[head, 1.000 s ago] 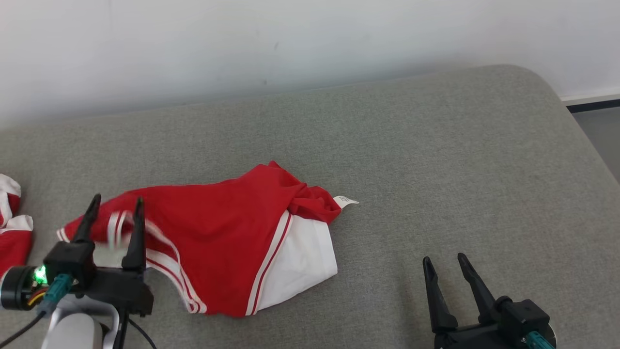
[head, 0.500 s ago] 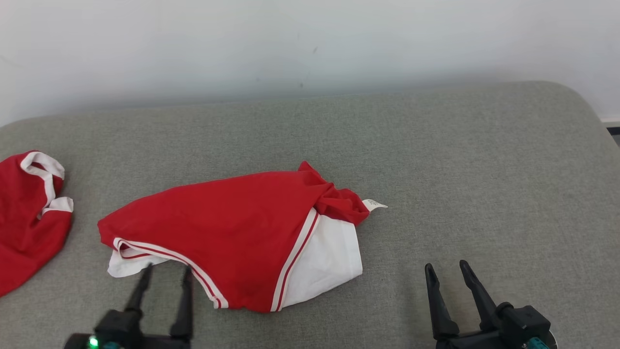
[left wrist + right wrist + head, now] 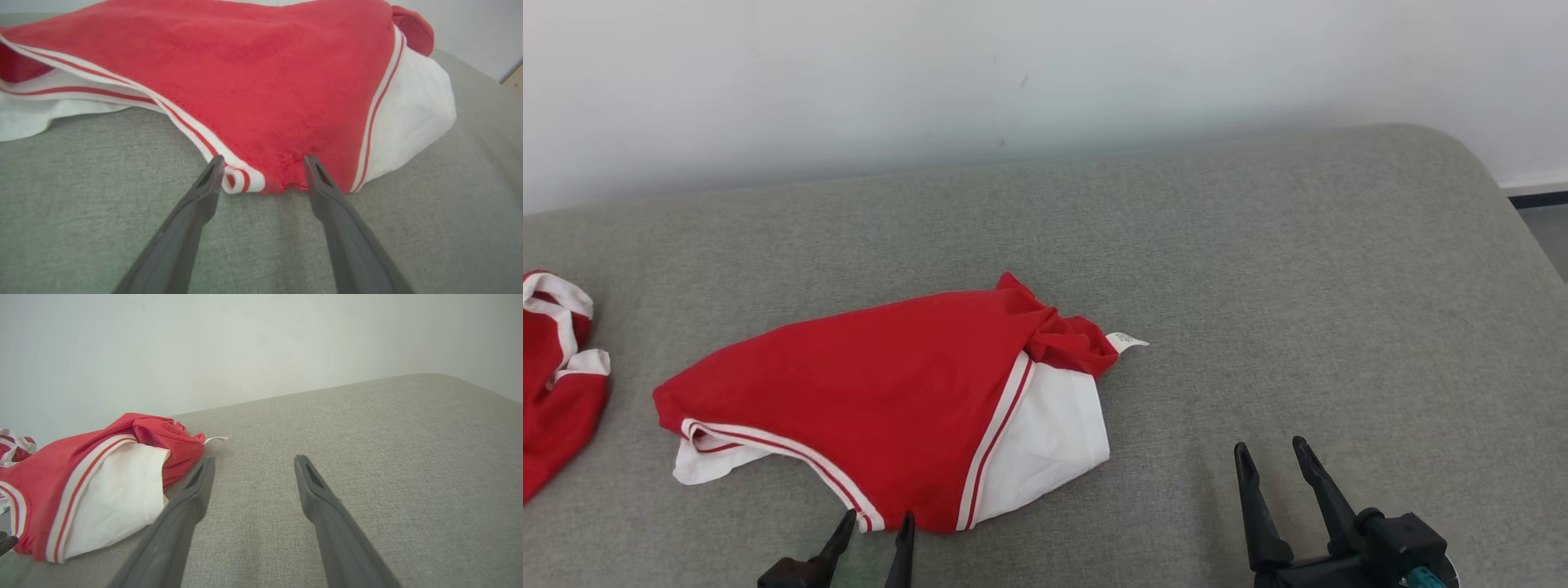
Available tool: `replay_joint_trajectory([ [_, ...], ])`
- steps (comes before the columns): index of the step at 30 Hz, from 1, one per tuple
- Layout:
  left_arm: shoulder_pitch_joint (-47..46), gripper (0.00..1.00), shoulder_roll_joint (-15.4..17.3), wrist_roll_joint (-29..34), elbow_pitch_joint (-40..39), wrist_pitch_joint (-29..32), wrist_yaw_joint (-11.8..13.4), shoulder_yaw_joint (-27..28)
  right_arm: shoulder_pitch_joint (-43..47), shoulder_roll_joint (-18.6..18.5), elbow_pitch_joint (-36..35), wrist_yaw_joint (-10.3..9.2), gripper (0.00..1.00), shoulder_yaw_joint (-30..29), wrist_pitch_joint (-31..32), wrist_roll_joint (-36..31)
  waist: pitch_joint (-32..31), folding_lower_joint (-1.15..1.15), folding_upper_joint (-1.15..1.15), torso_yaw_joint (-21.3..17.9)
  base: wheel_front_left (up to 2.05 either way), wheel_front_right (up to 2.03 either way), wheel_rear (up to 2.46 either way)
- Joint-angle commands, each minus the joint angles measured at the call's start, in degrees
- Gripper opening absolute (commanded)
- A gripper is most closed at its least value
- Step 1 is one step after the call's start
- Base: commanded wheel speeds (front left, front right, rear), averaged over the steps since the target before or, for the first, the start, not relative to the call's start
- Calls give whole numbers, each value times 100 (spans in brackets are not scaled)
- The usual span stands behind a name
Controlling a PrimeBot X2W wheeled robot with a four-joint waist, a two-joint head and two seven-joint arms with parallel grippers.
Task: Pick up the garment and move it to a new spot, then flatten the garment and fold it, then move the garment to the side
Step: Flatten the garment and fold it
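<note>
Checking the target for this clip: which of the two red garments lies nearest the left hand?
The central garment, showing a white panel; the left hand points at its near hem. The other garment lies far left.

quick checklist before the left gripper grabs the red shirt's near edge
1. Left gripper open: ok, aimed at the shirt's near hem.
2. Right gripper open and empty: ok.
3. Shirt lying flat: not ok, bunched near the tag.
4. Shirt apart from the other red garment: ok.
5. Bare cushion to the right: ok.
6. Left fingertips touching the hem: cannot tell.
</note>
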Motion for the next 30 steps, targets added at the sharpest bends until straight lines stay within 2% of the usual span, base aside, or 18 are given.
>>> replay_joint_trajectory([
  [1, -70, 100, 12, -6, 34, -20, 13, 12, -15, 3, -5, -13, 100, 2, -3, 4, 29, 0, 0, -50, 0, 0, 0],
  [4, -109, 100, 0, -75, 217, -20, 12, 5, -36, 3, 3, -13, 100, -9, -4, 12, 36, 0, 0, -80, 0, 0, 0],
  [6, -168, 48, -7, -122, 324, -20, 12, 6, -24, 3, -2, -13, 100, -19, -4, 12, 28, 0, 0, -76, 0, 0, 0],
  [7, -199, 0, -13, -135, 374, -20, 12, -7, -11, 3, -9, -13, 100, -24, -4, 10, 22, 0, 0, -65, 0, 0, 0],
  [13, -248, 0, 6, -196, 392, -20, 12, 47, 35, 3, -40, -13, 100, -35, -3, 20, -14, 0, 0, 87, 0, 0, 0],
  [18, -50, 0, 110, -292, -65, -20, 13, 498, 95, 3, -35, -13, 100, -49, -3, 46, -55, 0, 0, 251, 0, 0, 0],
  [25, 490, 0, 645, -362, -667, -20, 13, 859, 116, 2, -35, -13, 100, -66, -4, 73, -46, 0, 0, 421, 0, 0, 0],
  [30, 768, 0, 813, -317, -735, -20, 38, 1284, 115, 3, -16, -13, 100, -17, -4, 97, -38, 0, 0, 451, 0, 0, 0],
])
